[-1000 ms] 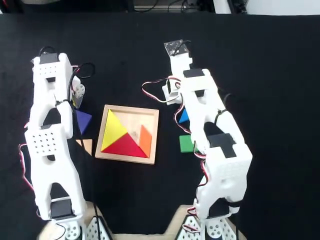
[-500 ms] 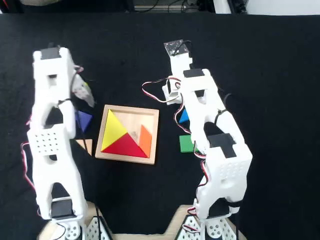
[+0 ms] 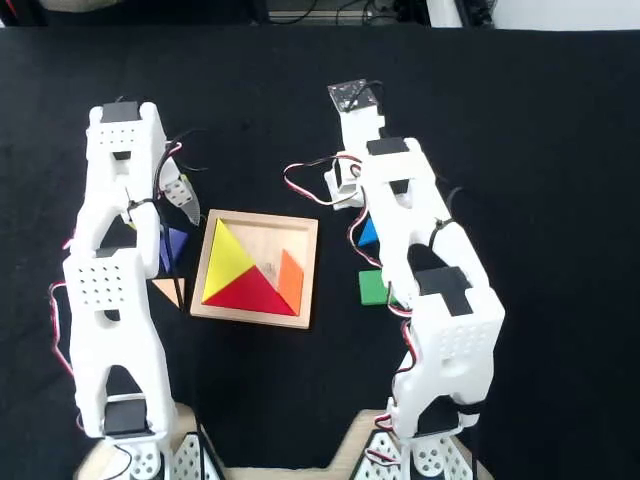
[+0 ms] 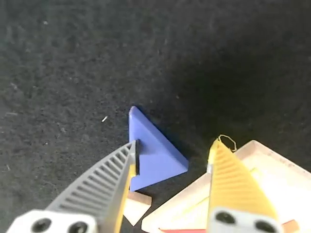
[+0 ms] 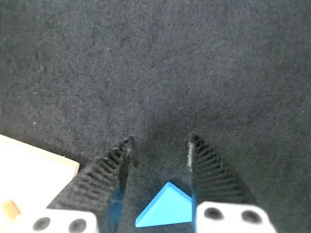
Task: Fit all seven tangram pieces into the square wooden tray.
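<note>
The square wooden tray (image 3: 313,270) lies mid-table and holds a yellow triangle (image 3: 227,258), a red triangle (image 3: 252,294) and an orange piece (image 3: 290,280). Just left of it lie a purple-blue triangle (image 3: 174,244) and a tan piece (image 3: 170,291). My left gripper (image 3: 183,200) hangs open above that triangle. In the left wrist view the triangle (image 4: 153,153) lies between the fingers of the left gripper (image 4: 172,150), beside the tray's corner (image 4: 194,204). My right gripper (image 5: 159,145) is open over bare cloth, close to a light blue triangle (image 5: 167,206).
A green square (image 3: 373,287) and the light blue triangle (image 3: 367,232) lie right of the tray, partly under the right arm. Black cloth covers the table. Red and white cables loop near the tray's far right corner (image 3: 305,180).
My left arm has swung right toward the tray, bringing its gripper over the purple-blue triangle, which it now partly hides. The right arm has kept still.
</note>
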